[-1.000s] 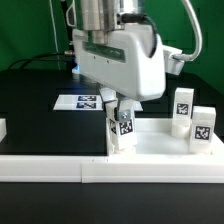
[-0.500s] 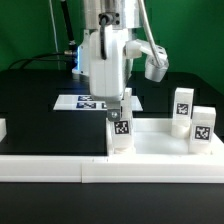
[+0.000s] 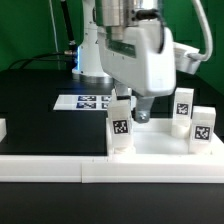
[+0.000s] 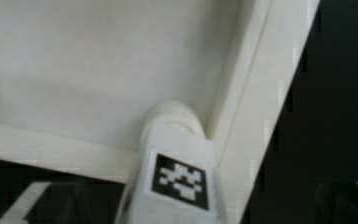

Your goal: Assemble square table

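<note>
Compared with a second ago, the arm is sitting further to the exterior view's right and the gripper [image 3: 141,112] is opening around the front leg [image 3: 120,127]; half a second ago it was straight above that leg, and now its right finger is hanging just beside it on the right, apart from it. The leg itself is standing upright where it stood before, at the near left corner of the slab [image 3: 160,143], tag facing the camera. The fingers are mostly hidden under the wrist housing, but the jaws are parted wide, with the leg between them. Two more legs [image 3: 184,104] [image 3: 203,127] are standing upright at the slab's right side, unmoved. The wrist view is looking down on the slab's raised rim [image 4: 247,90] with the tagged leg [image 4: 179,165] seated in the corner, touching the rim. The slab is resting on a black table [image 3: 40,110], with the low white wall [image 3: 60,167] running along the near edge and the marker board [image 3: 85,101] lying flat further back to the left. Behind, a green backdrop [image 3: 30,30] is filling the room's far side.
</note>
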